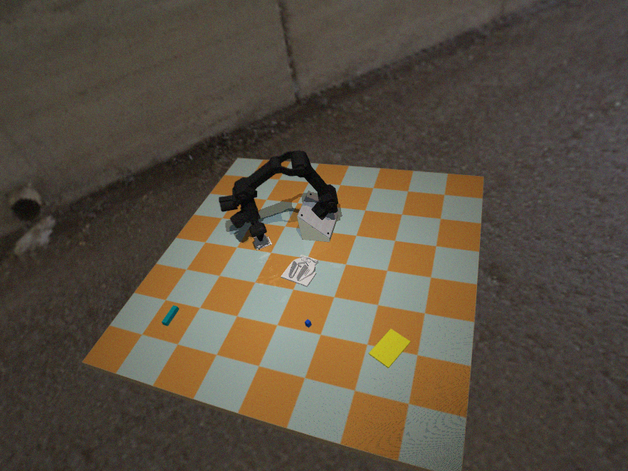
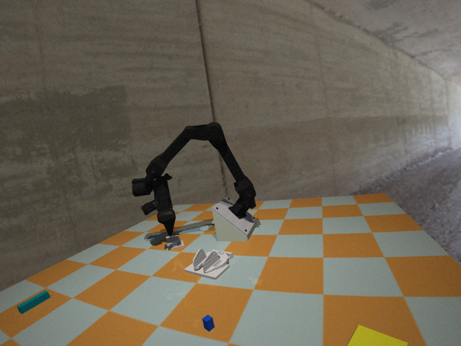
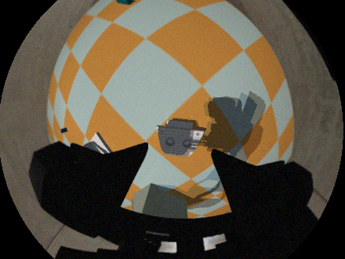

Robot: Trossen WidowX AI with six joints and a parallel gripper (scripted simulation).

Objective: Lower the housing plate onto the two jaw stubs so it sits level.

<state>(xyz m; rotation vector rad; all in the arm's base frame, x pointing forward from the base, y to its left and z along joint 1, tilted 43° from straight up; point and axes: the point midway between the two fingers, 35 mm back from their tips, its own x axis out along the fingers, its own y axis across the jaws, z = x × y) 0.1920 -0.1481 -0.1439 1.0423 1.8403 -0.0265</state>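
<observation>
The small housing plate (image 1: 263,245) (image 2: 176,244) (image 3: 171,144) is grey and white, with two round marks and a raised block along one side. It lies on the chequered mat, in the arm's shadow. My gripper (image 1: 260,237) (image 2: 170,234) (image 3: 180,149) is open and empty, pointing down just above the plate. Whether the fingertips reach down beside it is unclear. The white base (image 1: 304,282) (image 2: 219,274) (image 3: 102,141) lies apart from the plate, nearer the top and exterior views. Two ridged jaws (image 1: 292,270) (image 2: 199,259) stand side by side on it. My left finger partly hides the base in the wrist view.
The wedge-shaped arm mount (image 1: 314,225) (image 2: 230,229) (image 3: 166,200) stands behind the base. A teal bar (image 1: 170,315) (image 2: 33,301) lies at the left. A small blue block (image 1: 307,322) (image 2: 208,323) (image 3: 63,130) and a flat yellow plate (image 1: 389,347) (image 2: 374,338) lie nearer the top and exterior views.
</observation>
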